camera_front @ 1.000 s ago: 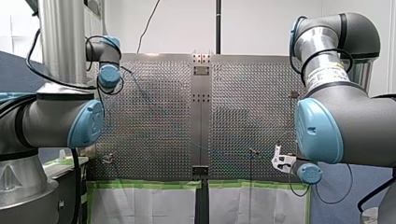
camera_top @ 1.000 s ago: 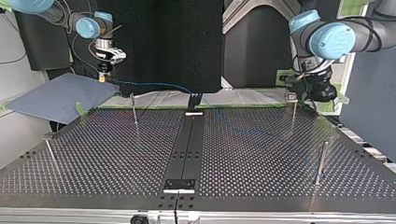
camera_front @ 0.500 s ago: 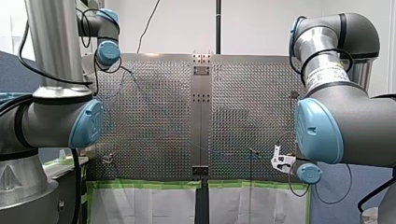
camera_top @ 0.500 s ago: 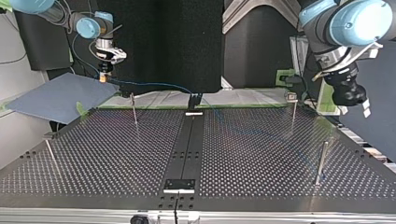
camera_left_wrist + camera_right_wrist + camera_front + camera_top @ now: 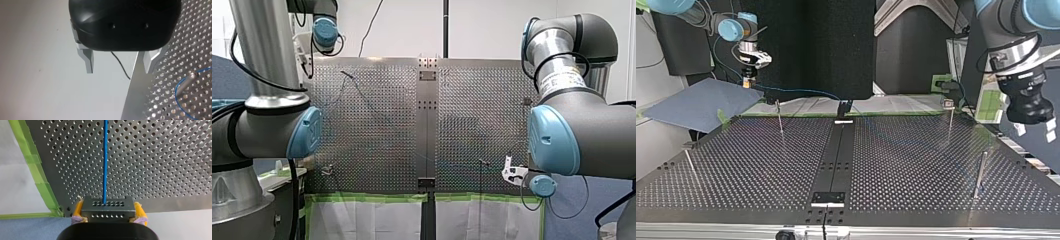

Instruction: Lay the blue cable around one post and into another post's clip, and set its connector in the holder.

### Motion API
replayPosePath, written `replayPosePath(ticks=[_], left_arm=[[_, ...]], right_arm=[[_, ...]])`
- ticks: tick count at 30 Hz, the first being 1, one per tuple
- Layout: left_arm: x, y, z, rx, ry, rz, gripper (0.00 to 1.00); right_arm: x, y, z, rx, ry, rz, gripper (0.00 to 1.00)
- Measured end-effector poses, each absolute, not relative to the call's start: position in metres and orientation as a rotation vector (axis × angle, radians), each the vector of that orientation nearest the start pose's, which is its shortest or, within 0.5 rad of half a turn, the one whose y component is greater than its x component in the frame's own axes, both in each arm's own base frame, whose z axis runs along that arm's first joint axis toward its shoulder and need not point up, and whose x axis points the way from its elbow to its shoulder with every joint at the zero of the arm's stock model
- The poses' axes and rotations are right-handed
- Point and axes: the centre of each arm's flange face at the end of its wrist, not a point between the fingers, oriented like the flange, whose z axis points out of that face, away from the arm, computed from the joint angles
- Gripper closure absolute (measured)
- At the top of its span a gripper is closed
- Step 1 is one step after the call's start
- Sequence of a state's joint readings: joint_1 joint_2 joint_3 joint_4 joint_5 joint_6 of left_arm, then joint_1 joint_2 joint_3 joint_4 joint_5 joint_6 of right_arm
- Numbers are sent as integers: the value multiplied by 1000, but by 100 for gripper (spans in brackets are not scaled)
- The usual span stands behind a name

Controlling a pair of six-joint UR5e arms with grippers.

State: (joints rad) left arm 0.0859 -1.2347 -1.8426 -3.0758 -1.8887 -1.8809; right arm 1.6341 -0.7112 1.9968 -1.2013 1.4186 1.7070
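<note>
– How far along are they on that table (image 5: 377,125)?

– Partway, I'd say. The left arm (image 5: 267,50) hangs by the far corner at the front view's left. The left claw (image 5: 118,67) is spread wide with nothing in it.

– And the other one?

– The right claw (image 5: 107,213) is clamped on the connector (image 5: 107,206), yellow pads on either side. It sits just off the table's near edge, by the green tape (image 5: 42,182).

– So the connector isn't set down.

– No, it's in the air. I can't pick out the holder from here, but that step is clearly left.

– The posts?

– Thin ones, well apart. Near the left claw, the cable (image 5: 178,87) curves round one post (image 5: 191,75), so I'd call that loop done. From the connector it runs straight out over the table.

– And the clip?

– One post has a boxy head (image 5: 948,104), which I take for the clip. I see no blue in it. That leaves the clip first, then seating the connector.
</note>
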Motion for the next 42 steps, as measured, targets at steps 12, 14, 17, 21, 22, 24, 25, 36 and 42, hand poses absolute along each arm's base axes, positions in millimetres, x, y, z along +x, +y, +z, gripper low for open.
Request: replayPosePath(ticks=[12,14,17,21,22,24,25,36,42], left_arm=[[390,-80,513,-427,1463,101,1],[392,-80,517,-418,1474,120,1],[393,-81,525,-403,1486,148,1],[391,-82,530,-376,1514,182,1],[390,-82,530,-367,1525,192,1],[389,-83,529,-354,1545,207,1],[389,-83,527,-344,1561,217,1],[392,-92,503,-249,1712,295,1],[387,-94,498,-212,1770,325,1]], right_arm=[[183,-511,-44,1372,-1280,1424,100],[183,-511,-44,1372,-1280,1424,100],[183,-511,-44,1372,-1280,1423,100],[183,-511,-44,1373,-1279,1423,100],[183,-511,-44,1373,-1279,1423,100],[183,-511,-44,1372,-1279,1423,100],[183,-511,-44,1372,-1280,1424,100],[183,-511,-44,1372,-1280,1424,100],[183,-511,-44,1372,-1280,1424,100]])
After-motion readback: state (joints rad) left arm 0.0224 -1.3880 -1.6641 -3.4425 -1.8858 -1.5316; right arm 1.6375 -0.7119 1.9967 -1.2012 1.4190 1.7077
